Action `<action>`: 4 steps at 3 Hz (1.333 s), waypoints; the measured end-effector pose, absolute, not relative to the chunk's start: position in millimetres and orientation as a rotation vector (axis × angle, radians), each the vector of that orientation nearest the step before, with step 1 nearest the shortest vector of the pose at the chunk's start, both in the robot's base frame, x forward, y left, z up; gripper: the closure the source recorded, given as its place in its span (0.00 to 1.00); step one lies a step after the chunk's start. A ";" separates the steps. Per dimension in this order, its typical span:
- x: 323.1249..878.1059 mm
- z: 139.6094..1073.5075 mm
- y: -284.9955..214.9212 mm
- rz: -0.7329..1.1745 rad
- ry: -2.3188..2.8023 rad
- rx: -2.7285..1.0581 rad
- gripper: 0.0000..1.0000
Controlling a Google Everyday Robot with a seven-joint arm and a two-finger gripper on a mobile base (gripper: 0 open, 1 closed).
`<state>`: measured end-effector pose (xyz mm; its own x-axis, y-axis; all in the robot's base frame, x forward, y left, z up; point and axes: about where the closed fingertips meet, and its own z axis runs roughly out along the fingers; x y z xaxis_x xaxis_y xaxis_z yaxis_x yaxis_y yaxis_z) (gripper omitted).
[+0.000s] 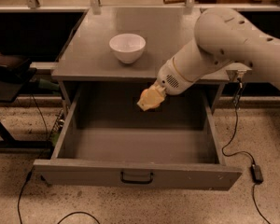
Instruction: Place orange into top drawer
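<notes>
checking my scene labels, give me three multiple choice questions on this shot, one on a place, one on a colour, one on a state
1. Where is the gripper?
A resting on the floor
B above the open top drawer
C under the drawer

2. What colour is the bowl?
A red
B blue
C white

3. What state is the top drawer in?
A pulled out
B shut
C turned upside down

Answers: 1 B, it hangs over the drawer's cavity; 2 C, it is plainly white against the grey surface; 3 A, its inside floor and side walls show.
</notes>
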<state>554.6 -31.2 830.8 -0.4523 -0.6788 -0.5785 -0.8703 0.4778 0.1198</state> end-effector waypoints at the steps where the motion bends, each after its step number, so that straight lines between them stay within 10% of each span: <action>1: 533.7 781.9 -18.9 0.680 2.350 -1.351 1.00; 4: 525.7 687.2 48.6 1.036 2.349 -1.324 1.00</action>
